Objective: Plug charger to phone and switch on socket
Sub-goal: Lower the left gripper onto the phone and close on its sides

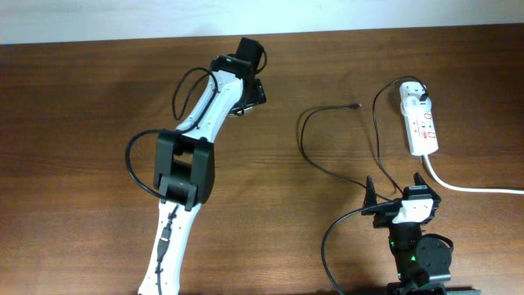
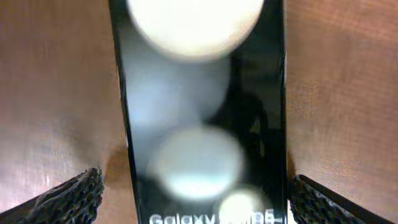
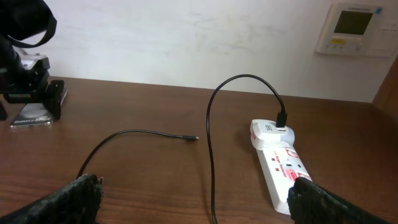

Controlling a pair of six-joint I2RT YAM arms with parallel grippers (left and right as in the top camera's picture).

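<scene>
The phone (image 2: pixel 202 124) lies flat on the worktop (image 1: pixel 82 123). Its long axis runs straight away between the spread fingers of the left claw (image 2: pixel 196 199), with its lettered end nearest the wrist. The charger (image 3: pixel 155 132) loops across the worktop, its free tip pointing toward the socket (image 1: pixel 422 127), which lies lengthwise front to back. The right claw (image 1: pixel 395 187) hangs spread, holding nothing.
</scene>
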